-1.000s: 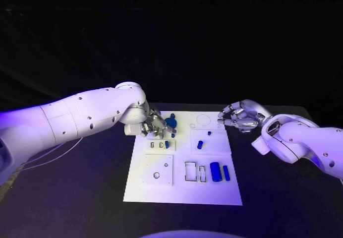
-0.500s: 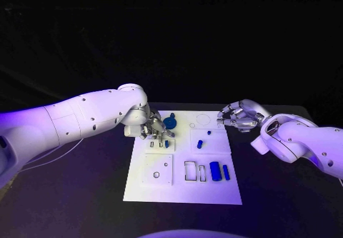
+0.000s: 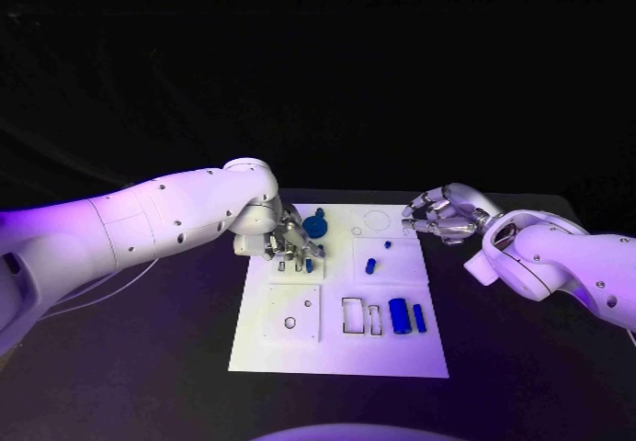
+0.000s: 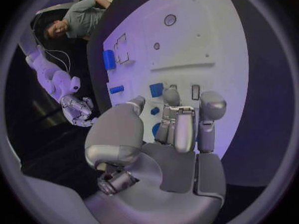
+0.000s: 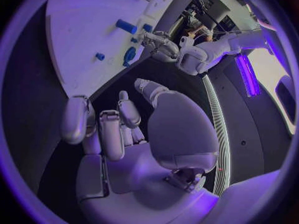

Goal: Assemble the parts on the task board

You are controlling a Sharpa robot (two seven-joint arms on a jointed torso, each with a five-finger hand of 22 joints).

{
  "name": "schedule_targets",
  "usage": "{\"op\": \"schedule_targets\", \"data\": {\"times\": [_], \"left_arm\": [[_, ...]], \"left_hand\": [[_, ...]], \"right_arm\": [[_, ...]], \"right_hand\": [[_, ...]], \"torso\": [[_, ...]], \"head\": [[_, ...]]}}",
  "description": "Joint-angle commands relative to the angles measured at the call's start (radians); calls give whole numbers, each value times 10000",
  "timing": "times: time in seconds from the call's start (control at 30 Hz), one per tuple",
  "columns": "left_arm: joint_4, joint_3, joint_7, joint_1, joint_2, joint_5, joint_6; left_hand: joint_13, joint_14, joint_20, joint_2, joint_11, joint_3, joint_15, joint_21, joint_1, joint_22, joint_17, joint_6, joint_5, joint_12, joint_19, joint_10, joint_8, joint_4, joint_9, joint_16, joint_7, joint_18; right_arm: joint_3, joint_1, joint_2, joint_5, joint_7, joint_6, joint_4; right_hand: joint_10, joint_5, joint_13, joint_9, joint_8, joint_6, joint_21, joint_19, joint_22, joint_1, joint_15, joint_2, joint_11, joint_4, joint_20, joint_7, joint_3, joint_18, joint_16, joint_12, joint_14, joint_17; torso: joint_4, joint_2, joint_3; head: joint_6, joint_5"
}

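Observation:
The white task board (image 3: 338, 354) lies mid-table. On its far left part my left hand (image 3: 285, 243) hovers with fingers pointing down over two small slots and a small blue part (image 3: 309, 266); nothing shows in its grip. A round blue part (image 3: 315, 225) sits just beyond it. In the left wrist view the fingers (image 4: 184, 129) hang over the board (image 4: 206, 40), a blue block (image 4: 156, 89) just ahead. My right hand (image 3: 444, 217) hangs off the board's far right corner, fingers curled in, holding nothing; the right wrist view shows its hand (image 5: 118, 129) the same way.
More blue parts lie on the board: a short peg (image 3: 371, 267), a tiny piece (image 3: 389, 245), a thick cylinder (image 3: 399, 317) and a slim bar (image 3: 420, 319) beside rectangular recesses (image 3: 354, 316). A square plate with a hole (image 3: 291, 317) sits at near left.
My left hand has slid a little nearer along the board, from beside the round blue part to over the small slots. The right hand has stayed put.

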Motion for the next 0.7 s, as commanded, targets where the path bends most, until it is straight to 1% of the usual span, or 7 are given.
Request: {"op": "schedule_targets", "data": {"times": [0.03, 0.13, 0.23, 0.27, 0.37, 0.47, 0.7], "left_arm": [[-5, 1, -20, -19, 43, -35, 78], [-14, 0, -22, -31, 51, -49, 66], [-25, 0, -27, -49, 62, -95, 55], [-27, 0, -28, -56, 65, -109, 57], [-29, 0, -26, -75, 75, -132, 74], [-26, 0, -23, -89, 85, -144, 83], [8, 0, -27, -105, 76, -154, 103]], "left_hand": [[22, 445, -6, 35, -27, 97, -30, 25, 158, 25, 714, -70, 35, 41, 21, 16, -13, -16, 16, 65, -3, 98], [27, 445, -5, 78, -27, 210, -30, 21, 283, 15, 712, -76, 34, 52, 11, 16, -33, -14, 27, 67, -2, 101], [39, 447, -4, 242, -32, 534, -33, 35, 477, 38, 717, -58, 33, 73, 13, 23, -68, -8, 44, 76, -9, 99], [35, 448, -4, 248, -34, 596, -34, 36, 511, 40, 720, -54, 35, 72, 12, 19, -74, -13, 48, 78, -10, 99], [36, 444, -5, 183, -37, 994, -38, 44, 756, 50, 708, -54, 34, 84, 8, 12, -125, -21, 61, 77, -11, 99], [27, 444, -2, 117, -35, 1220, -36, 48, 847, 57, 709, -49, 35, 83, 6, 2, -155, -22, 66, 81, -7, 98], [34, 442, 1, 35, -30, 1387, -33, 48, 879, 59, 704, -39, 31, 92, 2, 5, -175, -19, 72, 80, -2, 97]], "right_arm": [[-1, -10, 14, -72, 40, 95, 5], [-1, -12, 16, -71, 44, 95, 5], [-1, -13, 18, -70, 42, 99, 5], [-1, -13, 18, -70, 42, 101, 5], [-1, -14, 21, -69, 41, 102, 4], [-1, -14, 23, -69, 39, 105, 3], [-1, -16, 29, -69, 41, 104, -1]], "right_hand": [[-29, 29, -13, -9, 52, -62, -60, -53, 2, 95, -67, -19, 10, -7, 8, -18, 43, 185, -37, 53, 565, 498], [-29, 29, -13, -9, 52, -62, -60, -53, 2, 95, -67, -19, 10, -7, 8, -18, 43, 185, -37, 53, 565, 498], [-29, 29, -13, -9, 52, -62, -60, -53, 2, 95, -67, -19, 10, -7, 8, -18, 43, 185, -37, 53, 565, 498], [-29, 29, -13, -9, 52, -62, -60, -53, 2, 95, -67, -19, 10, -7, 8, -18, 43, 185, -37, 53, 565, 498], [-29, 29, -13, -9, 52, -62, -60, -53, 2, 95, -67, -19, 10, -7, 8, -18, 43, 185, -37, 53, 565, 498], [-29, 29, -13, -9, 52, -62, -60, -53, 2, 95, -67, -19, 10, -7, 8, -18, 43, 185, -37, 53, 565, 498], [-29, 29, -13, -9, 52, -62, -60, -53, 2, 95, -67, -19, 10, -7, 8, -18, 43, 185, -37, 53, 565, 498]], "torso": [[2, -2, -2], [6, 2, -1], [7, -4, 2], [7, -4, 3], [-3, 4, -1], [-1, 6, -1], [3, -6, 7]], "head": [[-8, 1], [-27, -7], [-29, -9], [-29, -9], [-49, -7], [-63, -9], [-86, -16]]}}
